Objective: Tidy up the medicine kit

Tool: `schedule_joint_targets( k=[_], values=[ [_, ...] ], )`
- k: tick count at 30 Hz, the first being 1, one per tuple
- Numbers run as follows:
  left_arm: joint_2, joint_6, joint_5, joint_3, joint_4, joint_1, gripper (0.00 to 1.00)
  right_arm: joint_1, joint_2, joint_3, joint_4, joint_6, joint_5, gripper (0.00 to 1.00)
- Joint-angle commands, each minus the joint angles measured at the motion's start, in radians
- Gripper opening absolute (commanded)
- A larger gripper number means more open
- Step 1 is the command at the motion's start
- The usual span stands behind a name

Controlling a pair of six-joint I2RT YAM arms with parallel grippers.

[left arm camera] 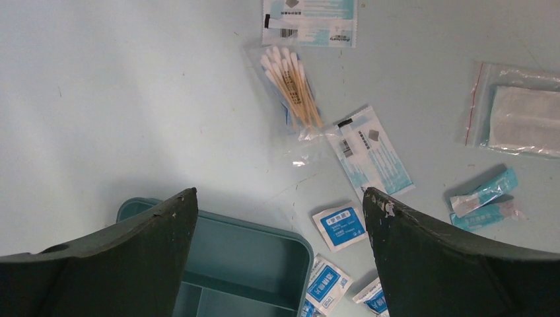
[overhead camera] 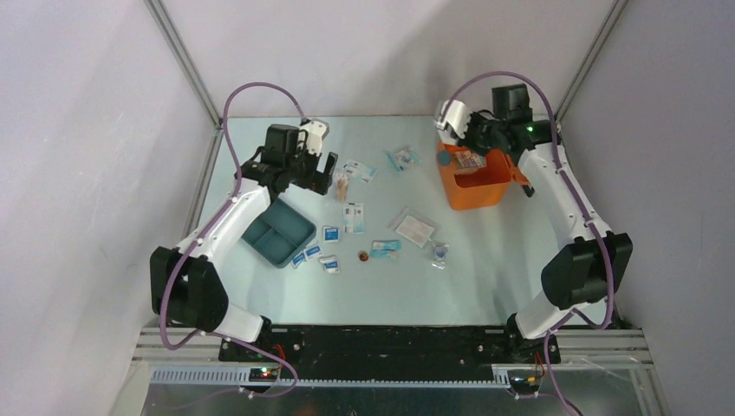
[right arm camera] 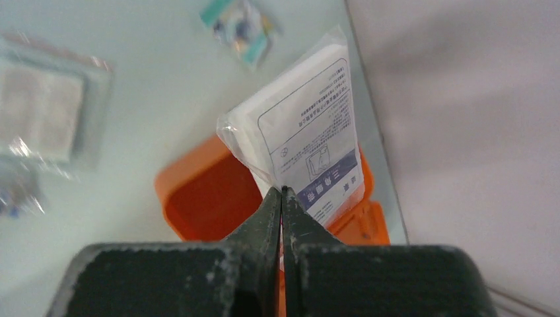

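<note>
The medicine kit [overhead camera: 475, 189], an orange box, stands open at the back right, its hollow [right arm camera: 205, 198] in the right wrist view. My right gripper [right arm camera: 282, 191] is shut on the lower edge of a white printed packet in clear wrap [right arm camera: 307, 142], held over the kit's far side. From above, that gripper [overhead camera: 471, 149] hangs over the kit with the packet [overhead camera: 469, 160]. My left gripper [left arm camera: 280, 198] is open and holds nothing, above the corner of the teal divided tray [left arm camera: 251, 254]. In the top view the left gripper [overhead camera: 319, 172] is just behind the tray [overhead camera: 277, 230].
Loose supplies lie mid-table: a bag of cotton swabs [left arm camera: 294, 89], long white-and-blue packets [left arm camera: 370, 150], small blue wipe sachets [left arm camera: 339, 226], a zip bag of gauze [left arm camera: 522, 119] and teal tubes [left arm camera: 485, 198]. A small bag [overhead camera: 403, 159] lies left of the kit.
</note>
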Motion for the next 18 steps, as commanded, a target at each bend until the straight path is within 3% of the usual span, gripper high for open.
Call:
schedule_joint_targets(
  k=[1,6,18],
  values=[
    [0.018,-0.018,0.004,0.063,0.026,-0.005,1.0,-0.065,-0.018,-0.051,-0.079,-0.222,0.03,0.0],
    [0.022,-0.011,-0.008,0.067,0.025,-0.005,1.0,-0.082,0.053,-0.053,-0.129,-0.296,0.054,0.0],
    [-0.015,0.01,-0.033,0.022,0.026,-0.003,1.0,-0.047,0.221,0.048,-0.162,-0.254,0.213,0.0]
  ],
)
